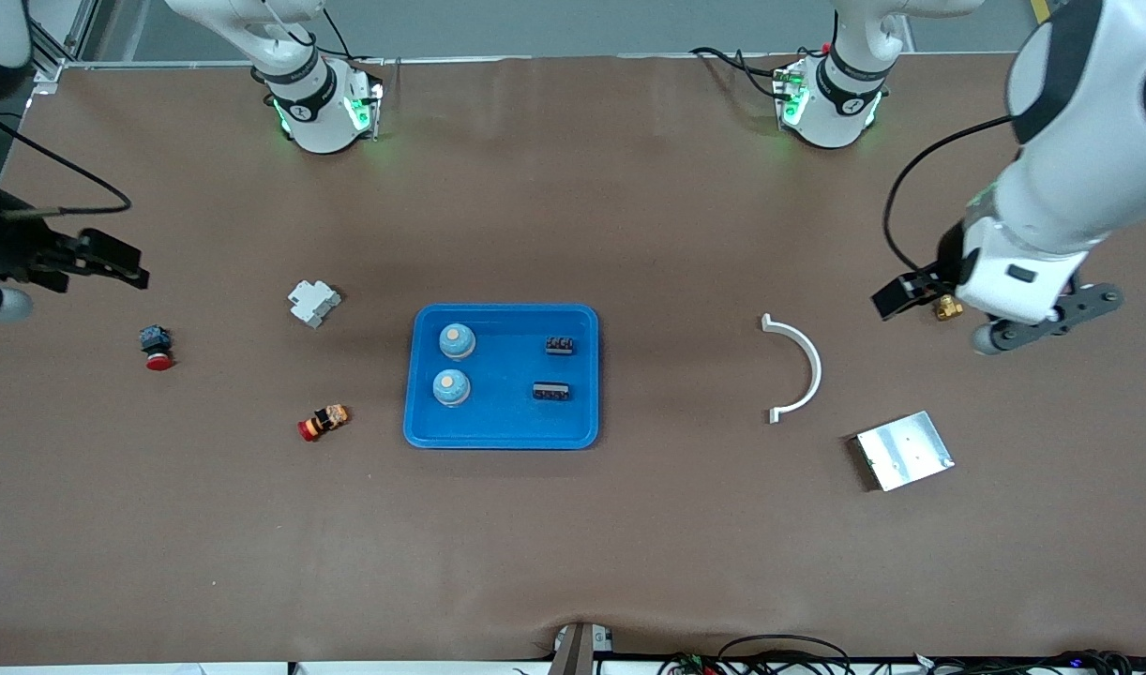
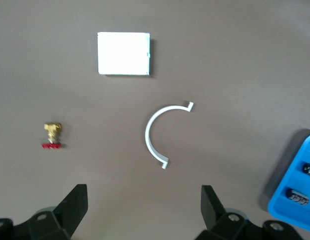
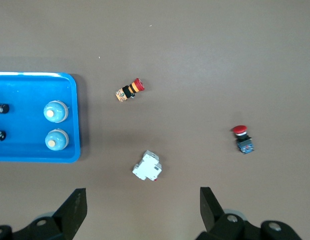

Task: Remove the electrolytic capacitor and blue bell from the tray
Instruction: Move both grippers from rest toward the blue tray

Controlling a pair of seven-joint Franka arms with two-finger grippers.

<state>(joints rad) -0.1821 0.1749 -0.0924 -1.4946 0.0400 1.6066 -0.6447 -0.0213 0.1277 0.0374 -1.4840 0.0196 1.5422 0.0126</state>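
A blue tray (image 1: 503, 439) lies mid-table. In it are two round blue bells (image 1: 457, 341) (image 1: 451, 386) toward the right arm's end and two small black capacitors (image 1: 560, 346) (image 1: 552, 391) toward the left arm's end. The right wrist view shows the tray (image 3: 25, 155) and both bells (image 3: 56, 111) (image 3: 56, 139). The left wrist view shows the tray's corner (image 2: 294, 212) with both capacitors (image 2: 297, 196). My left gripper (image 1: 897, 295) (image 2: 145, 210) is open and empty over the table's left-arm end. My right gripper (image 1: 113, 262) (image 3: 143, 210) is open and empty over the right-arm end.
Toward the right arm's end lie a white breaker (image 1: 313, 302), a red button on a blue base (image 1: 156, 347) and a red and yellow button (image 1: 324, 422). Toward the left arm's end lie a white arc (image 1: 803, 370), a metal plate (image 1: 904, 450) and a brass valve (image 1: 948, 307).
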